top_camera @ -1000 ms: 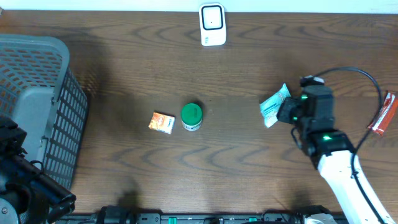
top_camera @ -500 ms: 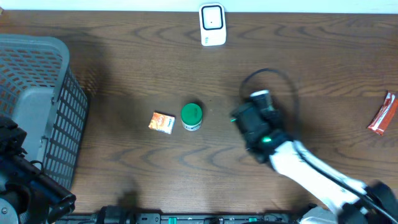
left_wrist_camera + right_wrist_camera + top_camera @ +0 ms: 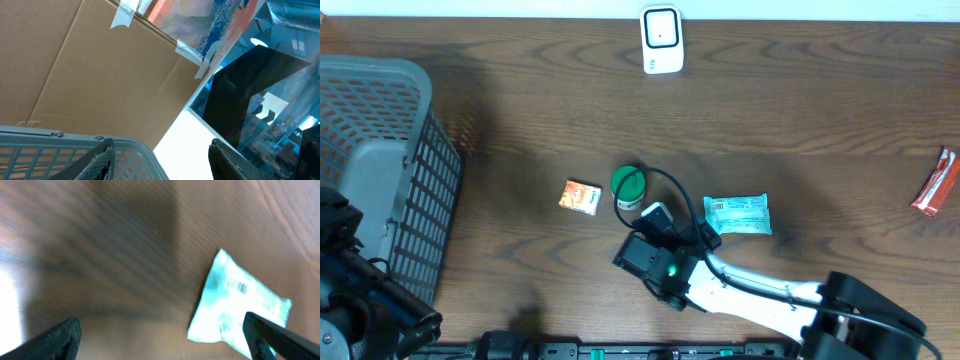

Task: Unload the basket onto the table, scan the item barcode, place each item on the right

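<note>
Just beside packet (image 3: 239, 305), right gripper (image 3: 167, 339), jaws spread wide.

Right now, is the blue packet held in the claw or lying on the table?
The packet lies flat on the table, barcode up; the right claw is open, fingers wide apart.

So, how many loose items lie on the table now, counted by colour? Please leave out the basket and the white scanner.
Orange: 1, the small box
Green: 1, the jar
Light blue: 1, the packet
Red: 1, the wrapper at the right edge
Total: 4
</note>
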Controlling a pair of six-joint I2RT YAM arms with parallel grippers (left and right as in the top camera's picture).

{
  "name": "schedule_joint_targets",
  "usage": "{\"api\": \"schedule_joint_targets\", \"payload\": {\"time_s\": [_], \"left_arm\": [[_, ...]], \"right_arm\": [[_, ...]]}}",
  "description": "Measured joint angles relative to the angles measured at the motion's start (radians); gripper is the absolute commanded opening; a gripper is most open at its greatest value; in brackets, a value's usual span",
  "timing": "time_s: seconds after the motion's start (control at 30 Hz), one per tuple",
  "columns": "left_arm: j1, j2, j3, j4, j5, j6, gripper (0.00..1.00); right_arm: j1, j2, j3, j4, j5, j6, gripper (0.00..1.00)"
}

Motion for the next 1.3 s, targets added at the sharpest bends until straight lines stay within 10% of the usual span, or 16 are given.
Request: {"api": "schedule_joint_targets", "payload": {"time_s": [0.3, 0.33, 0.4, 0.43, 0.8, 0.97, 1.3], "left_arm": [[0.0, 0.0, 0.0, 0.0, 0.0, 0.0, 0.61], [0.0, 0.0, 0.0, 0.0, 0.0, 0.0, 0.61], [0.0, 0.0, 0.0, 0.0, 0.0, 0.0, 0.61], [0.0, 0.0, 0.0, 0.0, 0.0, 0.0, 0.61], [0.0, 0.0, 0.0, 0.0, 0.0, 0.0, 0.61], [0.0, 0.0, 0.0, 0.001, 0.0, 0.0, 0.61], [0.0, 0.0, 0.0, 0.0, 0.0, 0.0, 0.61]], "right_arm": [[-0.095, -0.209, 0.164, -0.179, -0.06, 0.162, 0.07], [-0.125, -0.223, 0.165, -0.196, -0.065, 0.171, 0.12], [-0.199, -0.228, 0.165, -0.24, -0.099, 0.196, 0.89], [-0.253, -0.225, 0.165, -0.259, -0.147, 0.207, 0.99], [-0.674, -0.223, 0.164, -0.237, -0.847, 0.052, 0.99], [-0.811, -0.223, 0.149, -0.349, -0.828, 0.274, 0.99], [-0.861, -0.288, -0.161, -0.008, -0.865, 0.635, 0.99]]}}
